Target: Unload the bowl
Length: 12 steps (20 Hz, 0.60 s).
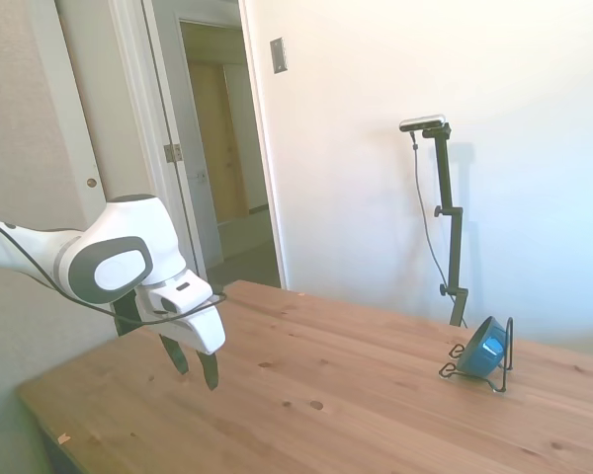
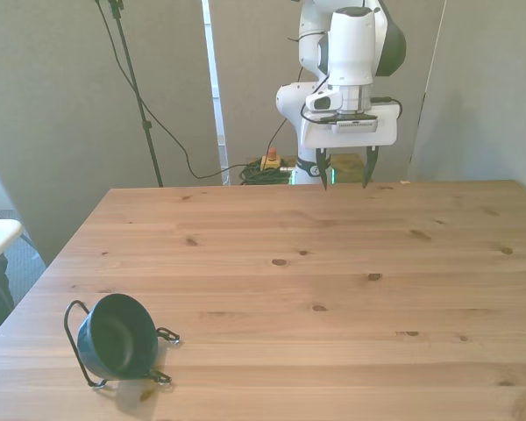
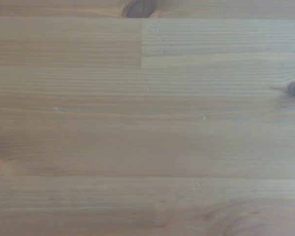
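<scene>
So gripper (image 2: 344, 180) hanging wide open, empty, top middle; bowl (image 2: 116, 337) sitting tilted in rack (image 2: 81, 361) lower left, probably needing rim pinch.

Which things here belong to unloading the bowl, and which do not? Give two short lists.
Part of the job:
bowl, on edge in the rack
rack, black wire, holding it
gripper, fingers open, far from both

Not part of it:
table
door

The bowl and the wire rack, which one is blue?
The bowl is the blue one, round and glossy, propped on its edge. The wire rack holding it is thin black wire.
</scene>
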Each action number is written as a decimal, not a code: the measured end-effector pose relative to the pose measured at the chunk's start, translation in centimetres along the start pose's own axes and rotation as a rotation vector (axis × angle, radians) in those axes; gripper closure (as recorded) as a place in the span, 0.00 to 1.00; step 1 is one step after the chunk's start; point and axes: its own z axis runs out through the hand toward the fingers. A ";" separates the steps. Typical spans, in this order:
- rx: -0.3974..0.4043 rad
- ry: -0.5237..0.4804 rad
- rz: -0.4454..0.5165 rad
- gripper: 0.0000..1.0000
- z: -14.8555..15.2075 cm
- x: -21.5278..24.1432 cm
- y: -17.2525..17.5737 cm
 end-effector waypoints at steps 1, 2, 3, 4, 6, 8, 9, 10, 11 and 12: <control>0.001 -0.003 0.000 0.00 0.1 0.0 0.0; 0.007 -0.010 -0.003 0.00 0.1 0.1 0.0; 0.011 -0.010 0.000 0.00 0.1 0.2 0.0; 0.017 -0.004 0.006 0.00 -0.1 0.6 -0.2; 0.036 0.023 0.034 0.00 -0.7 2.2 -1.2; 0.049 0.063 0.081 0.00 -1.1 4.7 -2.3; 0.049 0.080 0.104 0.00 -1.2 6.3 -2.7; 0.049 0.094 0.127 0.00 -1.2 7.9 -3.2; 0.046 0.110 0.150 0.00 -1.3 9.6 -3.6; 0.045 0.127 0.171 0.00 -1.5 11.3 -4.0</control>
